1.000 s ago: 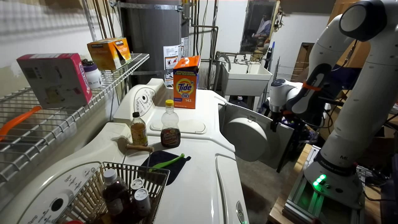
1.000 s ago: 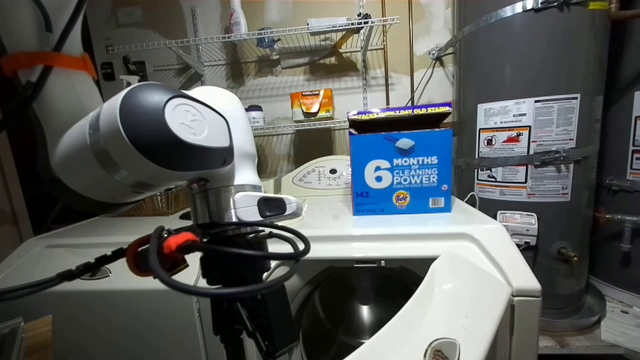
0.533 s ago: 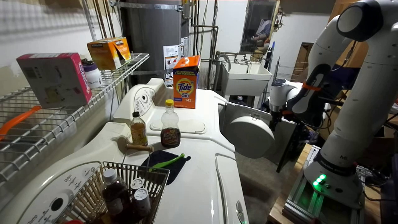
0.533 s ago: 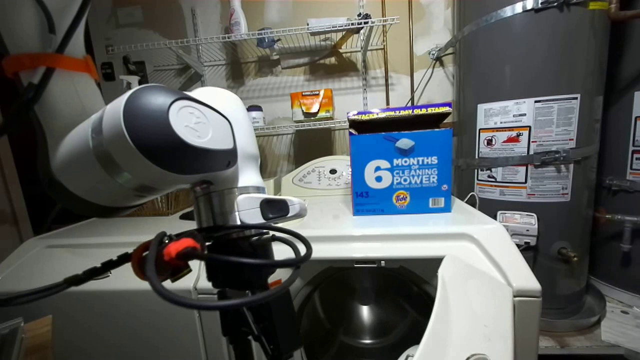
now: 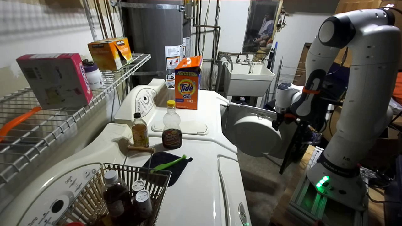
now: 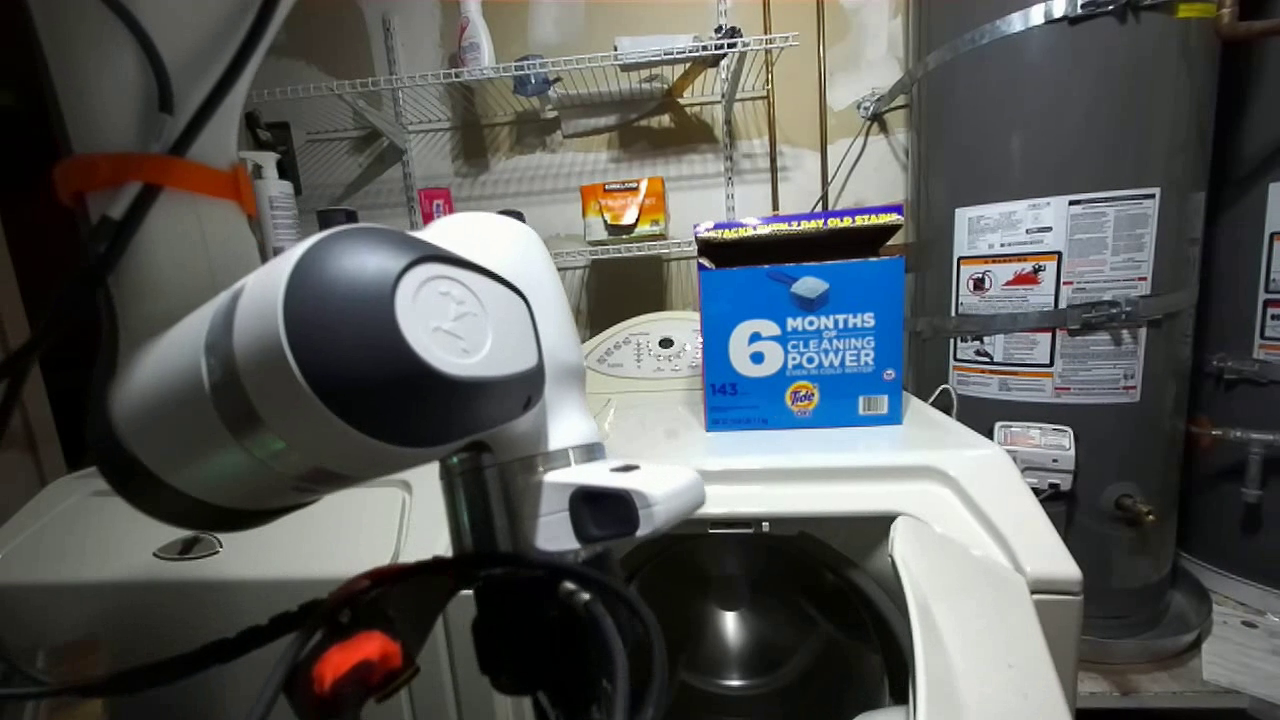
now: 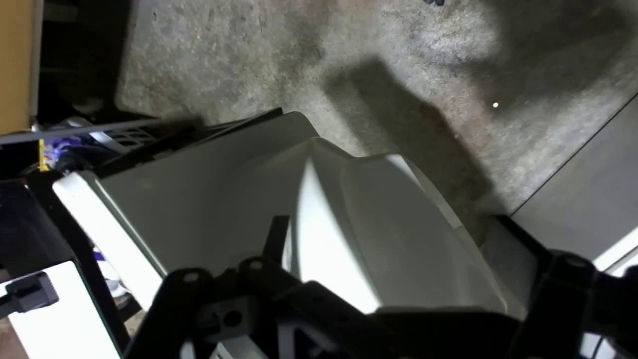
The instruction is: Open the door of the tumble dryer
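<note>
The tumble dryer [image 5: 210, 116] is the far white machine in an exterior view; its dark drum [image 6: 740, 620] shows. Its door [image 5: 257, 136] stands wide open, grey inner face with a round bulge. The door also shows in an exterior view [image 6: 975, 620] and in the wrist view [image 7: 209, 199]. My gripper [image 5: 276, 125] points down in front of the door's inner face, near its top edge. In the wrist view my gripper [image 7: 391, 219] is open, fingers wide apart with nothing held between them. I cannot tell whether a finger touches the door. In an exterior view the fingertips are out of frame.
A second white machine [image 5: 201, 188] stands nearer, bearing a wire basket [image 5: 157, 182] and bottles [image 5: 172, 138]. A Tide box [image 5: 187, 84] stands on the dryer. A black stand [image 5: 293, 147] is close by the door's free edge. A sink [image 5: 249, 81] lies behind.
The door has swung further open, away from the drum. My arm has bent, shifting lower and rightward in an exterior view. The gripper has stayed near the door's inner face.
</note>
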Motion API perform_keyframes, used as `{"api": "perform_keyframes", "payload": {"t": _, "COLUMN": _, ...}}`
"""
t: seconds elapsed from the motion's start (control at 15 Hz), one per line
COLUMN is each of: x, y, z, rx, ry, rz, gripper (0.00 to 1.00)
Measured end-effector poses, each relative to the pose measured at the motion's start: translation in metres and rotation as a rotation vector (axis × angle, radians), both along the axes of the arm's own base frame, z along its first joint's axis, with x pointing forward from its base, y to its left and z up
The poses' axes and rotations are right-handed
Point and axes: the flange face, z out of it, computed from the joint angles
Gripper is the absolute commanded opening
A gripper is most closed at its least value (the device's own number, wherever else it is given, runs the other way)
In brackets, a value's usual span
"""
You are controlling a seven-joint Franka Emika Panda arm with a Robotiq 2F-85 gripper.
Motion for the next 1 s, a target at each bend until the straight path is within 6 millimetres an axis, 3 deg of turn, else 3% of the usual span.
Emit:
{"api": "perform_keyframes", "payload": {"t": 0.6, "x": -0.011, "y": -0.081, "z": -0.017, "rx": -0.131, "ry": -0.048, "rz": -0.308, "gripper": 1.0}}
{"api": "perform_keyframes", "payload": {"t": 1.0, "x": -0.002, "y": -0.12, "z": -0.012, "rx": -0.171, "ry": -0.165, "rz": -0.358, "gripper": 1.0}}
